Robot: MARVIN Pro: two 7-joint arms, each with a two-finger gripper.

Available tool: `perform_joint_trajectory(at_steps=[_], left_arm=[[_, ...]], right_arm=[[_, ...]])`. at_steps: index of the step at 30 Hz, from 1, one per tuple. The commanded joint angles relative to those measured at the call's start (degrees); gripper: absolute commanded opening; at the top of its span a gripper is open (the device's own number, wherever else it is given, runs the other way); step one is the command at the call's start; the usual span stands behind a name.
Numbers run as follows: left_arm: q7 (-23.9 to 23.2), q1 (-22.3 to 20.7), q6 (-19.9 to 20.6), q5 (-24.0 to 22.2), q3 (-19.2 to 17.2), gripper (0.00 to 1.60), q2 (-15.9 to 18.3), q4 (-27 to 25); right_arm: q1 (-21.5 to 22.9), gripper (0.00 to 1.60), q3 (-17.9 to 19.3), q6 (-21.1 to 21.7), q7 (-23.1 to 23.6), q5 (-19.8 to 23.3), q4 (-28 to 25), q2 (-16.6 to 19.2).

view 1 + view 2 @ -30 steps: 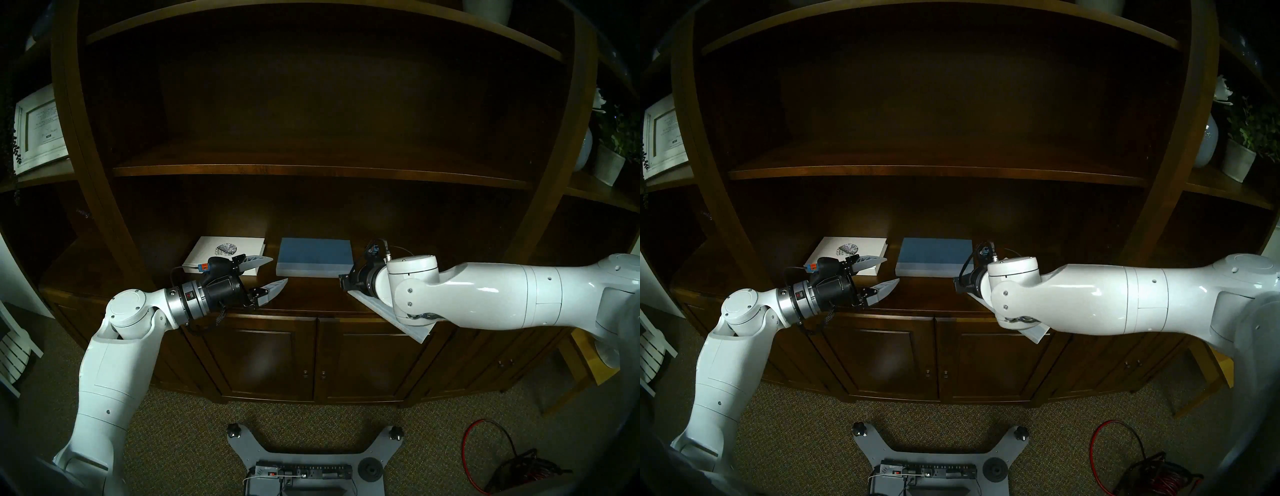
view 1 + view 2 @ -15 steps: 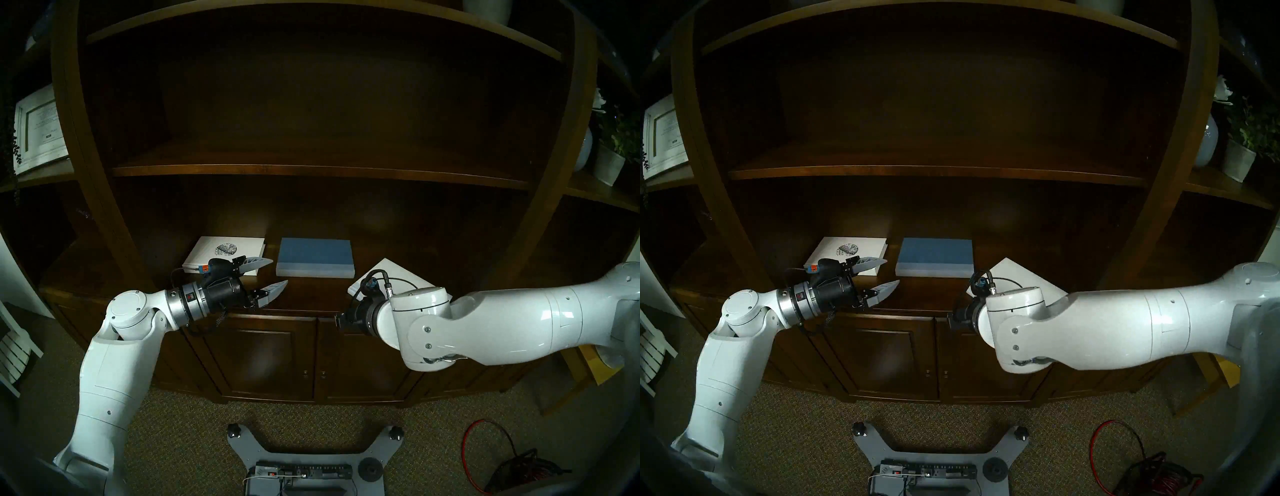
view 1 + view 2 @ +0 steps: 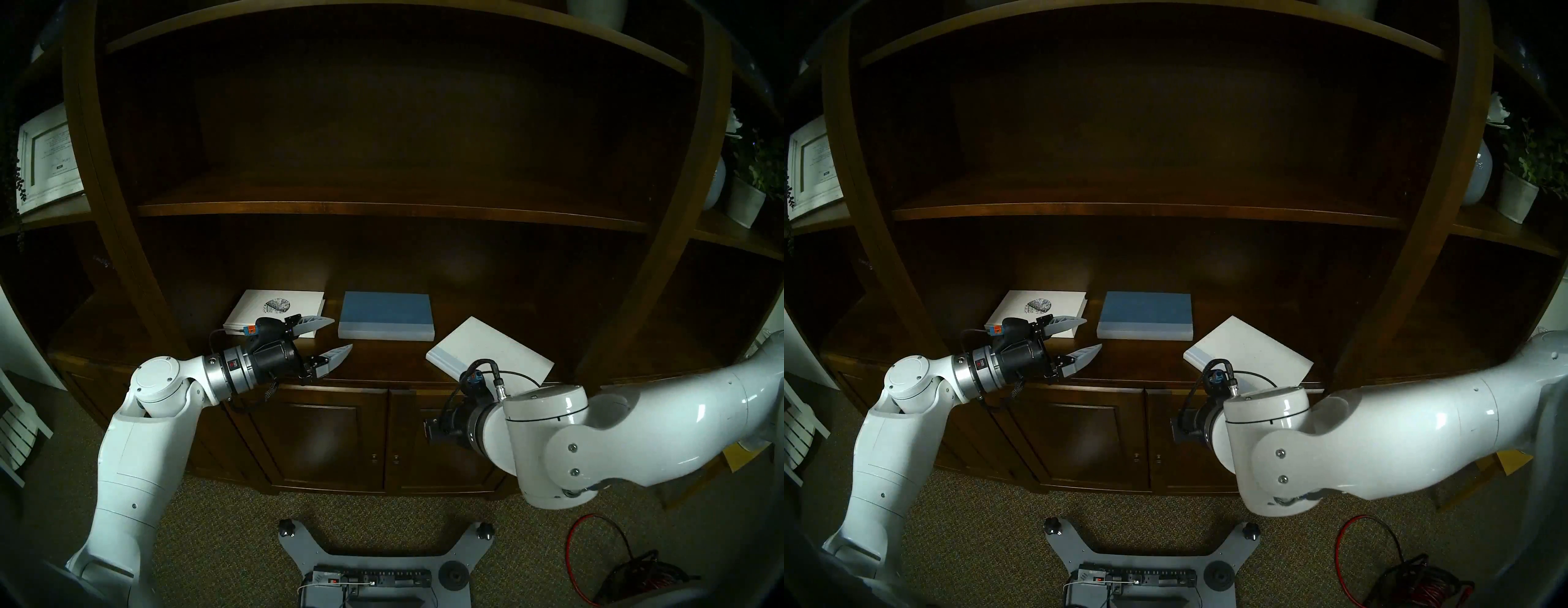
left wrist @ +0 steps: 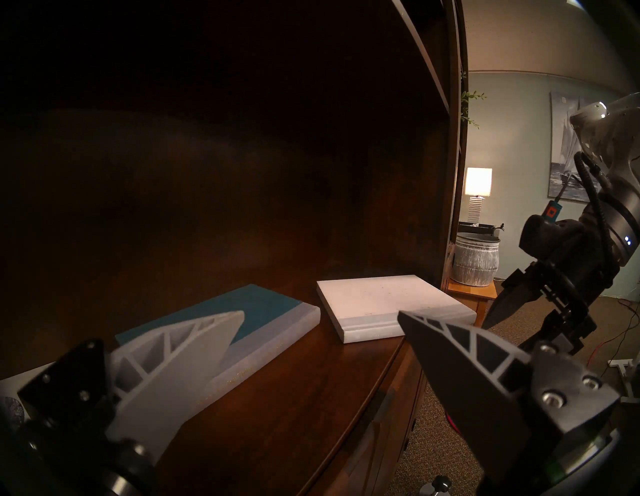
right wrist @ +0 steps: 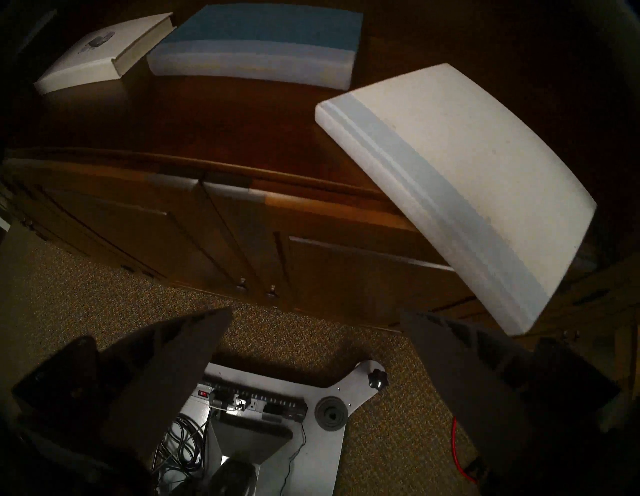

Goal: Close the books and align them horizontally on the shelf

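Observation:
Three closed books lie on the dark wooden shelf (image 3: 382, 361). The white book with the speckled oval emblem (image 3: 275, 312) is on the left. The blue book (image 3: 386, 316) is in the middle, square to the front edge. The plain white book with a pale-blue spine (image 3: 492, 348) lies skewed on the right, its near corner past the curved front edge (image 5: 450, 180). My left gripper (image 3: 342, 334) is open and empty, hovering between the emblem book and the blue book. My right gripper (image 5: 315, 313) is open and empty, below and in front of the white book.
A thinner upper shelf board (image 3: 382, 210) runs above the books. Panelled cabinet doors (image 3: 339, 437) are below, and my right wrist (image 3: 449, 424) is in front of them. A framed picture (image 3: 46, 157) is far left, a potted plant (image 3: 746, 199) far right, a red cable (image 3: 594, 552) on the carpet.
My right arm has drawn back and down from over the plain white book to in front of the cabinet doors, uncovering the book. The left arm has not moved.

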Motion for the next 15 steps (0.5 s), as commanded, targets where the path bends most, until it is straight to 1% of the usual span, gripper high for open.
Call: perform_joint_trajectory(at_steps=[1, 4, 5, 6, 8, 9, 10, 11, 15], left_arm=[[0.06, -1.73, -0.17, -0.51, -0.57, 1.60, 0.03, -1.28], [0.01, -1.82, -0.13, -0.54, -0.67, 1.60, -0.05, -1.36], [0.00, -1.84, -0.12, -0.56, -0.69, 1.60, -0.07, -1.38], [-0.02, -1.87, -0.10, -0.58, -0.72, 1.60, -0.10, -1.42], [-0.04, -1.92, -0.05, -0.61, -0.77, 1.60, -0.15, -1.47], [-0.06, -1.95, -0.02, -0.63, -0.81, 1.60, -0.18, -1.49], [-0.08, -1.97, 0.01, -0.65, -0.83, 1.60, -0.21, -1.52], [-0.09, -1.99, 0.05, -0.66, -0.86, 1.60, -0.24, -1.54], [-0.15, -2.05, 0.21, -0.71, -0.96, 1.60, -0.33, -1.62]], right_arm=[[1.26, 1.60, 0.26, -3.14, -6.87, 0.09, -2.18, 6.74], [1.56, 1.60, 0.16, -4.90, -10.18, 0.46, -2.18, 9.25], [1.81, 1.60, -0.04, -5.54, -10.38, 0.54, -2.18, 8.61], [1.84, 1.60, 0.09, -6.09, -11.12, 0.62, -2.18, 10.49], [2.19, 1.60, -0.15, -7.33, -11.12, 0.72, -2.18, 11.13], [2.22, 1.60, -0.07, -7.83, -11.12, 0.64, -2.18, 12.36], [2.40, 1.60, -0.29, -8.40, -11.12, 0.68, -2.18, 12.15], [2.25, 1.60, 0.02, -8.56, -11.12, 0.54, -2.18, 13.74], [2.14, 1.60, 0.25, -9.55, -11.12, 0.72, -2.18, 13.96]])
